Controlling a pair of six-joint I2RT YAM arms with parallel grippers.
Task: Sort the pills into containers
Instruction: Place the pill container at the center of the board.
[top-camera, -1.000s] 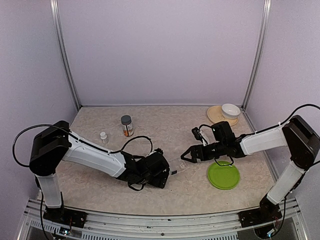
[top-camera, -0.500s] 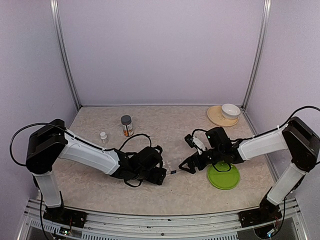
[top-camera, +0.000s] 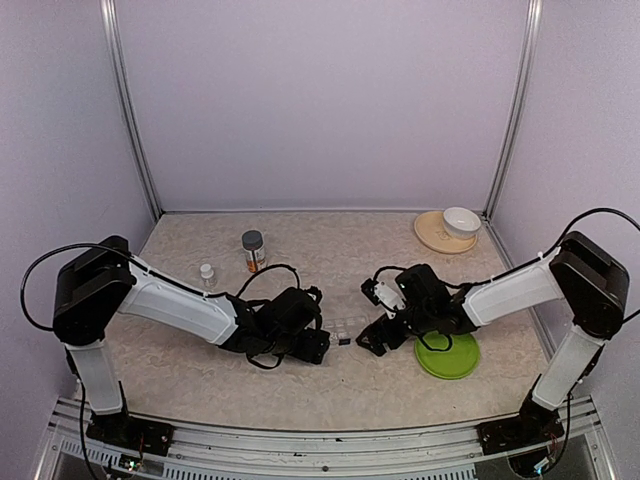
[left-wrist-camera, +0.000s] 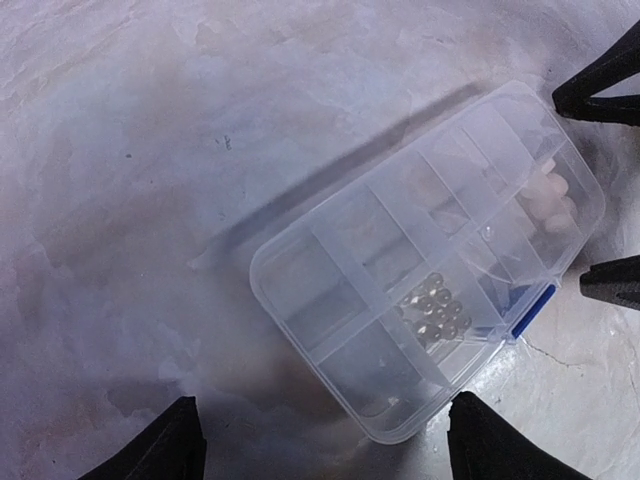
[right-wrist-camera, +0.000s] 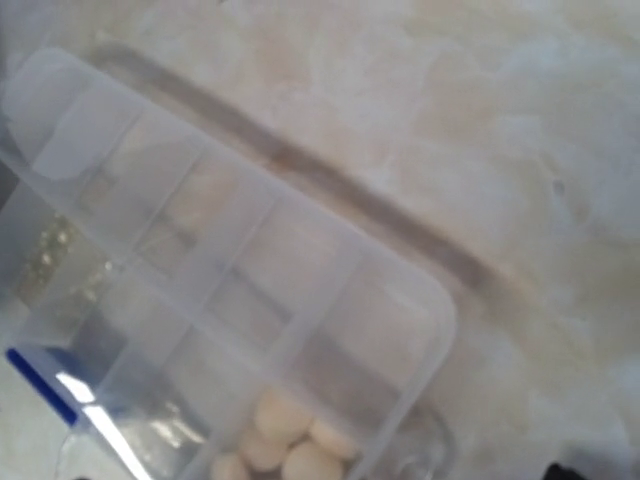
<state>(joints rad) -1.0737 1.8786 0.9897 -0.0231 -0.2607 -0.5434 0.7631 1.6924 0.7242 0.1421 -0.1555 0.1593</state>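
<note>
The containers are the compartments of a clear flat pill box (top-camera: 346, 327) lying on the table between my two grippers. In the left wrist view the pill box (left-wrist-camera: 400, 270) lies slantwise, with a blue latch (left-wrist-camera: 530, 310) on one long side. Cream pills (left-wrist-camera: 550, 195) fill an end compartment and small clear beads (left-wrist-camera: 435, 305) fill a middle one. My left gripper (left-wrist-camera: 320, 445) stands open, its fingers either side of the box's near corner. My right gripper (top-camera: 371, 338) is open at the far end, its fingertips (left-wrist-camera: 600, 90) straddling the box. The right wrist view shows the cream pills (right-wrist-camera: 285, 445) close up.
A grey-capped pill bottle (top-camera: 254, 250) and a small white bottle (top-camera: 207, 272) stand behind the left arm. A round green plate (top-camera: 447, 353) lies just right of the right gripper. A white bowl (top-camera: 461, 221) sits on a beige plate (top-camera: 432, 232) at the back right.
The right gripper has closed in on the pill box, moving left and down. The left gripper's fingers have narrowed a little.
</note>
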